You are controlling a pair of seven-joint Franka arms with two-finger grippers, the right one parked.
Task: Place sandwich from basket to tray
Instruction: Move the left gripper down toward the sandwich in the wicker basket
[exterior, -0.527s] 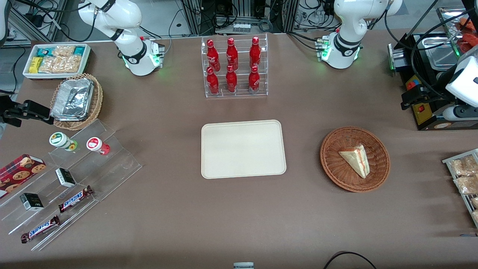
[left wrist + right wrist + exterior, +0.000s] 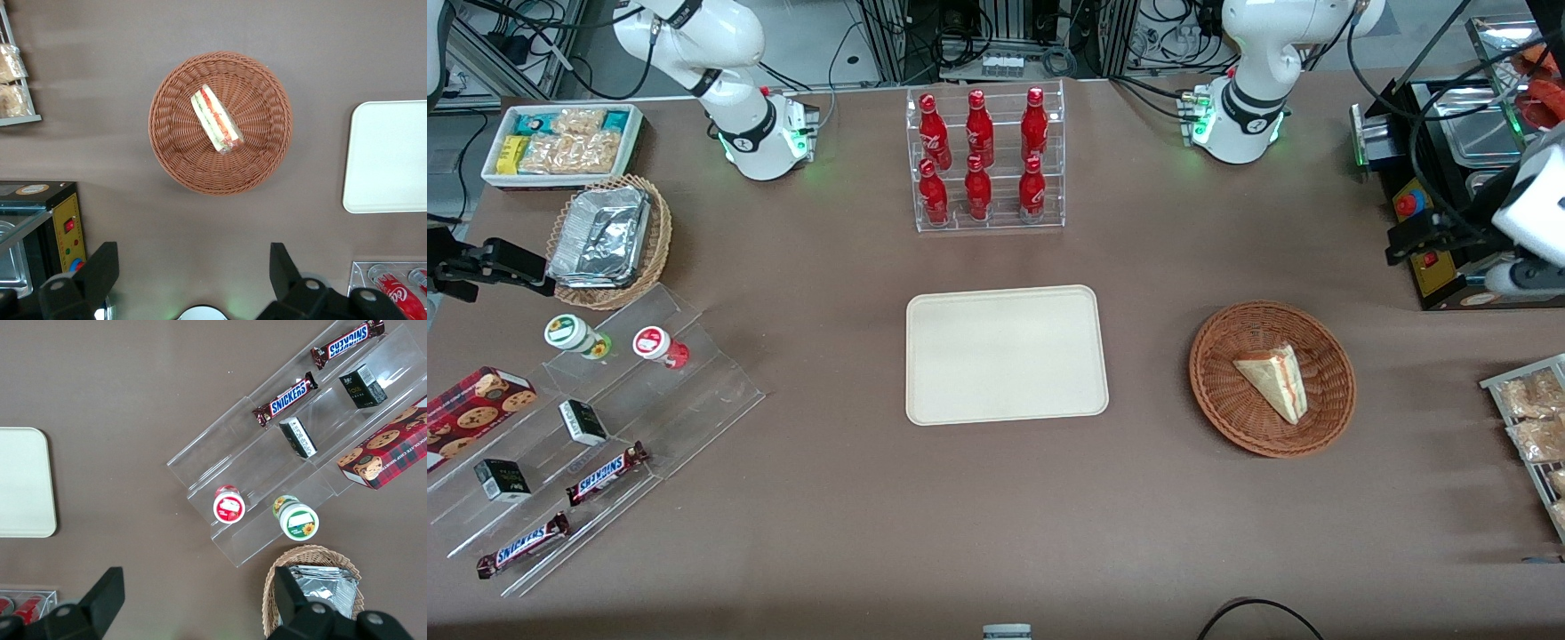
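The sandwich (image 2: 1273, 380) (image 2: 216, 120), a pale bread wedge with red and green filling, lies in the round reddish-brown wicker basket (image 2: 1227, 404) (image 2: 257, 167). The cream tray (image 2: 1005, 354) (image 2: 387, 157) lies flat beside the basket, toward the parked arm's end, with nothing on it. My gripper (image 2: 1412, 235) (image 2: 193, 253) hangs high over the table by the black machine, farther from the front camera than the basket and toward the working arm's end. Its fingers (image 2: 103, 263) stand wide apart and hold nothing.
A black machine (image 2: 1449, 276) stands beside the gripper. A wire rack of snack packets (image 2: 1534, 418) is at the table's edge near the basket. A clear rack of red bottles (image 2: 987, 160) stands farther back than the tray. Acrylic shelves with candy bars (image 2: 596, 427) lie toward the parked arm's end.
The working arm's wrist and gripper have barely moved. The sandwich, basket and tray have not moved.
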